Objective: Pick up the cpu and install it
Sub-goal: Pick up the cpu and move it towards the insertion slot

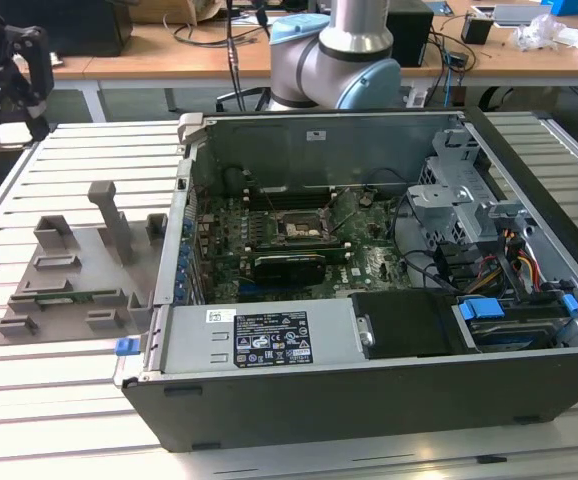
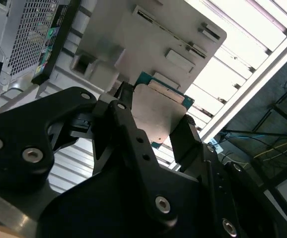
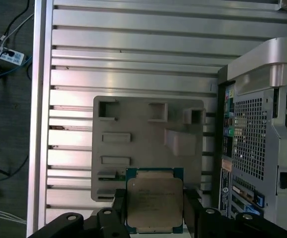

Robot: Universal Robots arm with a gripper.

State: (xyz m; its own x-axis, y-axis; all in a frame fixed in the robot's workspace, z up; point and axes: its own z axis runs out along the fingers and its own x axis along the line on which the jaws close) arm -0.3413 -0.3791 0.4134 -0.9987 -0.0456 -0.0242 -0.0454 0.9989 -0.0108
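Observation:
The cpu (image 3: 154, 201), a flat square chip with a dull silver top and a thin green rim, sits between the black fingers (image 3: 190, 210) of my gripper (image 3: 154, 214), which is shut on it. In the second wrist view the cpu (image 2: 159, 111) is clamped at two opposite edges by the gripper (image 2: 156, 119). The chip hangs well above the grey plastic fixture (image 3: 148, 144) on the slatted table. The dark metal-framed socket (image 1: 304, 225) lies on the motherboard inside the open computer case (image 1: 269, 340).
The grey fixture (image 1: 74, 270) with upright posts lies at the exterior view's left of the case. The case's perforated rear panel (image 3: 255, 129) stands beside the fixture. Cables and drive cages (image 1: 479, 230) fill the case's right side. The arm's base (image 1: 339, 50) stands behind the case.

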